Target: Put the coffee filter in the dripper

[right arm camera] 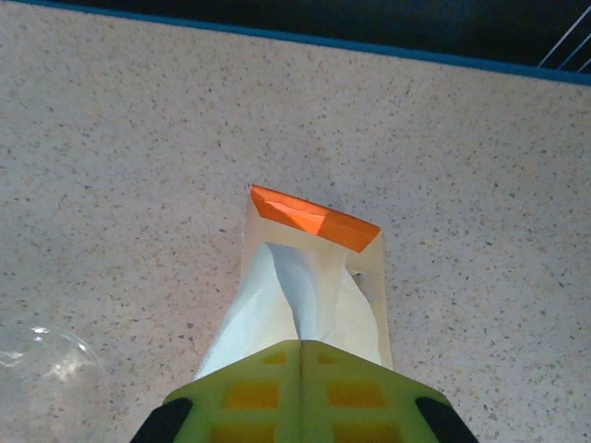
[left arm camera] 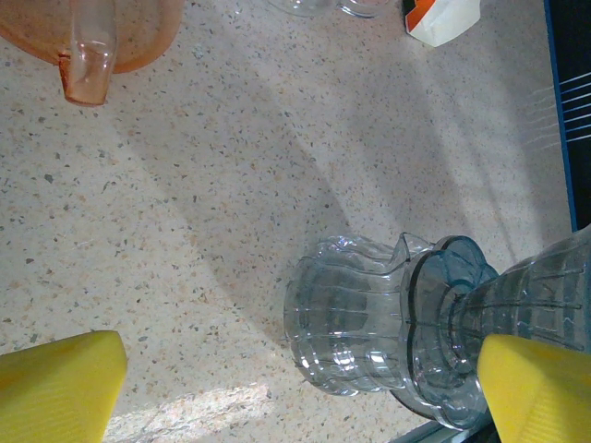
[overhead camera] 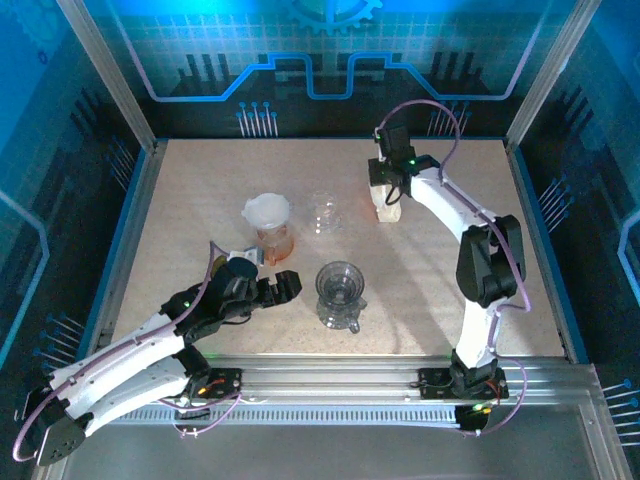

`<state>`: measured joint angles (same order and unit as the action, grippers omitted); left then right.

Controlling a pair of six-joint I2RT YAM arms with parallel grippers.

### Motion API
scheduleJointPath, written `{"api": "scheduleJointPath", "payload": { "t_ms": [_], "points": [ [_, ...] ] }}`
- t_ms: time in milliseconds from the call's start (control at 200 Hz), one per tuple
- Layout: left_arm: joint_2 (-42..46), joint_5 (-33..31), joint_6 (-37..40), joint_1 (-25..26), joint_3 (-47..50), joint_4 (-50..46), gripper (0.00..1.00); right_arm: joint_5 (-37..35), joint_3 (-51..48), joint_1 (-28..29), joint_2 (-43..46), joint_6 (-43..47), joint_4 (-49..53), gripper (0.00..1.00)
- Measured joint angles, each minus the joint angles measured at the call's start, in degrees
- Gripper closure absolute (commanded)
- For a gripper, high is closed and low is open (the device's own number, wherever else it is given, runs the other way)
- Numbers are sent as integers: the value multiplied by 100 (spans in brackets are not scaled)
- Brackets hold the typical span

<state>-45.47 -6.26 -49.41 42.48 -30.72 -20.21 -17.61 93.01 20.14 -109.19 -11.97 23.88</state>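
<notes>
Right end effector [right arm camera: 300,349] is clamped fully shut on the white coffee filter [right arm camera: 272,305], which pokes out of its orange-flapped box [right arm camera: 314,221] right of centre toward the back of the desk [overhead camera: 200,180]. Left end effector [overhead camera: 285,288] is wide open holding nothing, just left of the clear dripper [overhead camera: 340,290], near centre.
</notes>
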Motion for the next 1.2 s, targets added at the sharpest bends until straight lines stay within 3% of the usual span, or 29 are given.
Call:
{"api": "scheduleJointPath", "payload": {
  "t_ms": [320,675,981,1201],
  "points": [
    [199,0,0,0,0,-4,1,-164,-739,155,1154,0,-98,100],
    [466,2,-22,-4,0,-7,1,-195,-1937,710,3287,-264,118,100],
    [592,7,-20,-4,0,-20,1,627,-2472,1515,5167,-697,1325,100],
    [632,7,-17,-4,0,-44,1,1513,-2194,1989,5337,-848,2671,100]
  ]
}}
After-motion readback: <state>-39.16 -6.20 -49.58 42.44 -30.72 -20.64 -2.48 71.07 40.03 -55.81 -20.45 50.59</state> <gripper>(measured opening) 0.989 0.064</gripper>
